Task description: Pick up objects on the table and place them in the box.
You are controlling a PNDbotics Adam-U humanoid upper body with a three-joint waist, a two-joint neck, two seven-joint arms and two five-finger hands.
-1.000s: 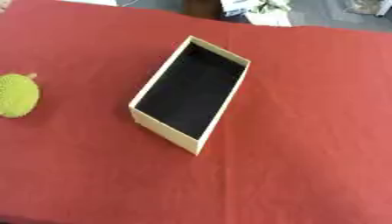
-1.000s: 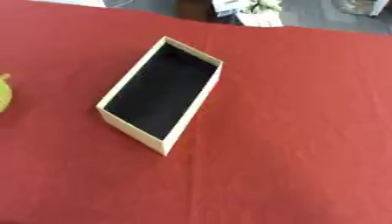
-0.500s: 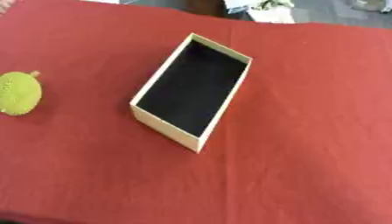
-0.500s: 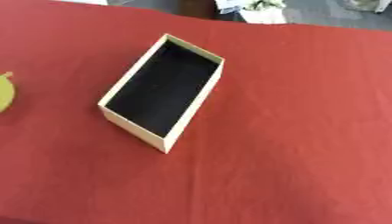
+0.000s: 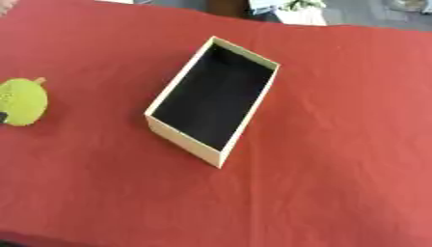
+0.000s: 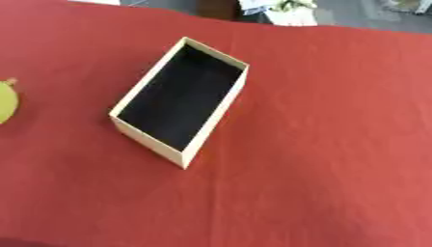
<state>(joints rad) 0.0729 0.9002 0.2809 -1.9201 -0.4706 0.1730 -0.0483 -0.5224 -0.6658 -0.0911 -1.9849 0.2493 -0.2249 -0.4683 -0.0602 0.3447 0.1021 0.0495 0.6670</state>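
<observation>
An open cream box [image 5: 182, 140] with a black inside lies askew in the middle of the red cloth, its long side running from front left to back right. Nothing shows inside it. A round yellow-green fruit-like object [image 5: 21, 102] with a short stem lies to the left of the box, well apart from it. In the right eye view the picture's left edge cuts it off. A small dark shape [image 5: 3, 117] sits at the left edge beside it; I cannot make out what it is. Nothing that I can make out as one of my hands shows in either view.
The red cloth [image 6: 337, 144] covers the whole table and stretches wide to the right of the box and in front of it. Beyond the far edge lie a dark floor and some pale clutter [image 5: 291, 10].
</observation>
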